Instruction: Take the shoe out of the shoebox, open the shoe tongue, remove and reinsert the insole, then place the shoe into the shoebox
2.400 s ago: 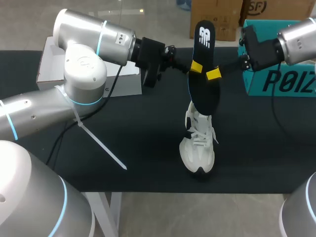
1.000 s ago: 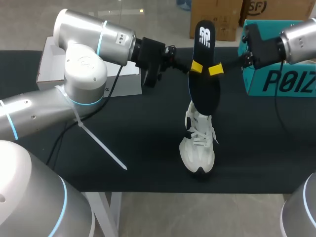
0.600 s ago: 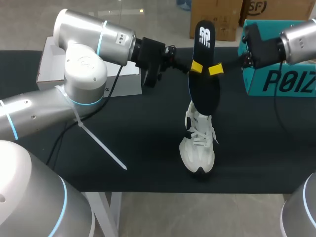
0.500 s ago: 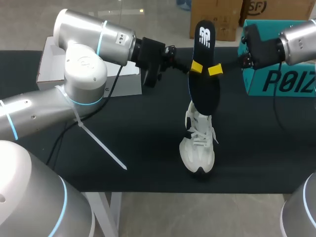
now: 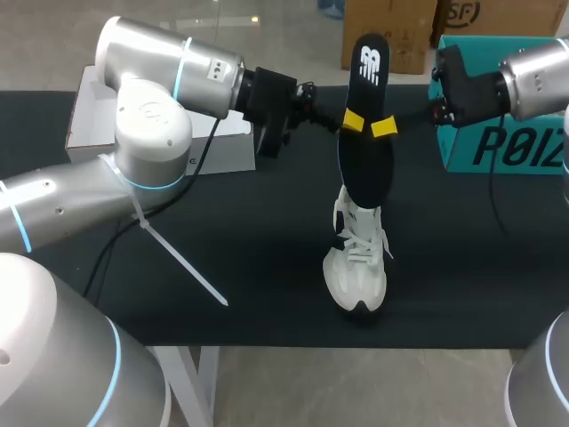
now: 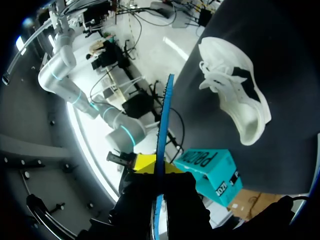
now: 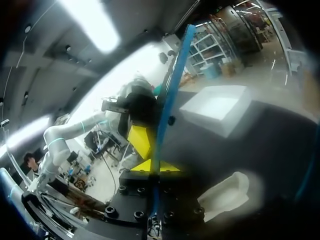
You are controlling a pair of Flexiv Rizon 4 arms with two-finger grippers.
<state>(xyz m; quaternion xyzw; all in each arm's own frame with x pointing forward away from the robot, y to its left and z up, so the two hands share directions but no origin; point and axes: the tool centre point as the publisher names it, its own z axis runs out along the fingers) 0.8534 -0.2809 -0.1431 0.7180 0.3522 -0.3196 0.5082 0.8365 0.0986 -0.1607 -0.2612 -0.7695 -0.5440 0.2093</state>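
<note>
A black insole [image 5: 366, 124] with a blue edge stands upright in the air above the white shoe [image 5: 357, 258], which lies on the black table with its toe toward the front edge. My left gripper [image 5: 354, 120] is shut on the insole from the left side and my right gripper [image 5: 384, 129] is shut on it from the right, at about mid-length. In the left wrist view the insole [image 6: 163, 120] runs edge-on out of the fingers, with the shoe [image 6: 235, 100] beyond. The right wrist view shows the insole [image 7: 172, 75] edge-on, the gripper [image 7: 154, 167] clamped on it and the shoe [image 7: 225, 192] below.
A white box [image 5: 89, 111] sits at the back left behind my left arm. A teal box [image 5: 502, 142] stands at the back right under my right arm. A white strap [image 5: 178, 258] hangs from the left arm over the table's left part.
My right gripper has shut on the insole's right side and shifted slightly. The left gripper, insole and shoe have stayed where they were.
</note>
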